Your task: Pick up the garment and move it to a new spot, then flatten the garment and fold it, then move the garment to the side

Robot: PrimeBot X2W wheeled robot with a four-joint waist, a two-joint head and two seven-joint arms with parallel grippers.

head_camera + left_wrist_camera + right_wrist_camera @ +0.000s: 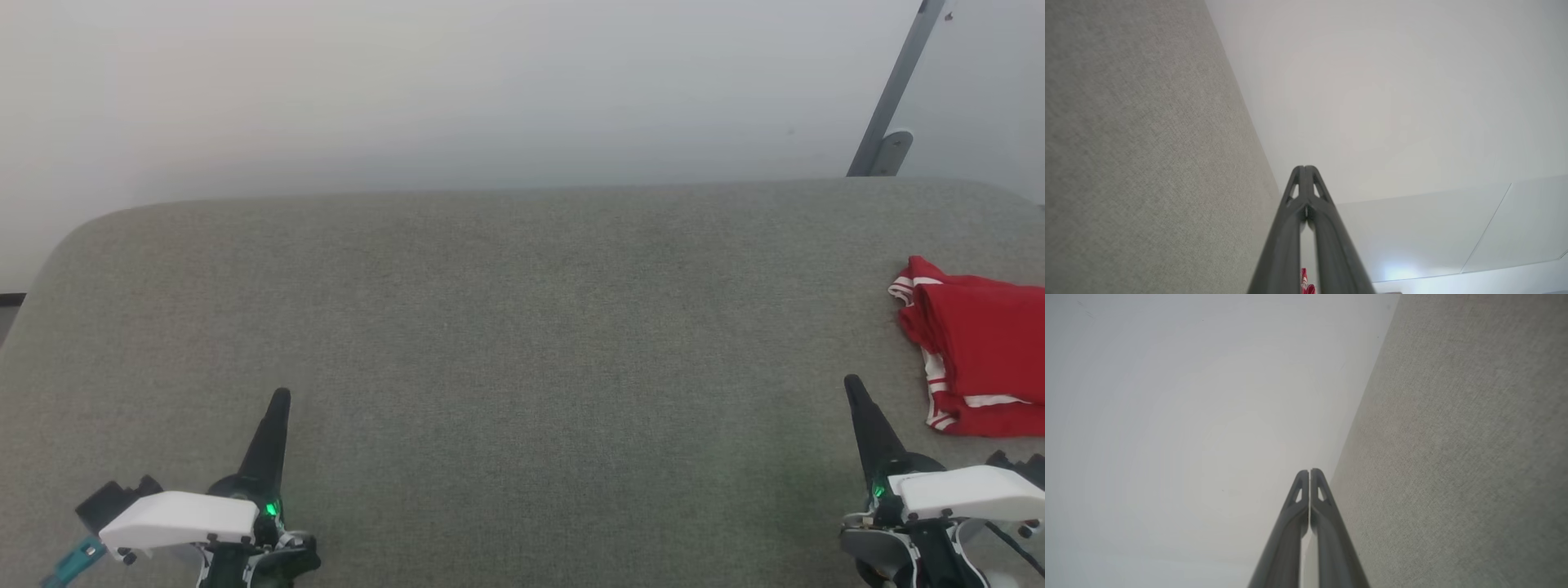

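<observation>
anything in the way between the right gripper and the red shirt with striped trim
Nothing visible does: bare grey fabric surface separates the shut right gripper from the red shirt with white-striped trim, lying near the right edge.

Left tool sits low left in head view, jaws pressed together, nothing held. Its long dark fingers point up the view, tip canted slightly inward. Left wrist cover is white and sits behind the finger base; left status light glows green.

Right tool mirrors it low right: jaws together, empty, tip canted slightly inward. Right wrist cover is white, right status light is green.

Wrist views agree. Left tool's fingers meet at the tips with a thin slit lower down. Right tool's fingers run flush along a hairline seam. The tools are well apart and roughly level.
</observation>
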